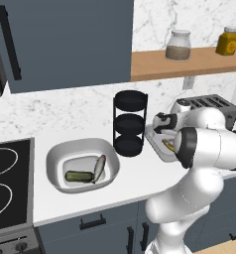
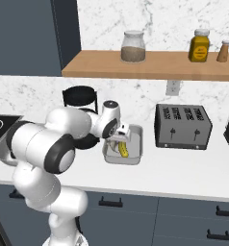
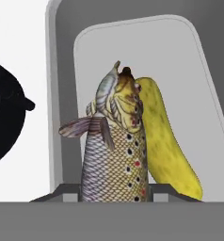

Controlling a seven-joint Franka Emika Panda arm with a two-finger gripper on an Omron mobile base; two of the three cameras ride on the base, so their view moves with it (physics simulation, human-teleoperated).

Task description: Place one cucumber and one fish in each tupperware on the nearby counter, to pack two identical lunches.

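White marble-veined wall point(image 2: 135, 96) runs behind everything. At twelve o'clock a wooden shelf point(image 2: 150, 65) carries a glass jar of brown grain point(image 2: 133, 46), an amber jar point(image 2: 199, 46) and two small shakers point(image 2: 224, 51). A dark blue-grey upper cabinet point(image 1: 65, 39) hangs at eleven o'clock. A silver four-slot toaster point(image 2: 183, 126) stands at three o'clock, a black stovetop point(image 1: 8, 183) at nine o'clock.

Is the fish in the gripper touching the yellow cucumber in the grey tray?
Cannot tell. In the hand view the fish overlaps the yellow cucumber, hiding any gap.
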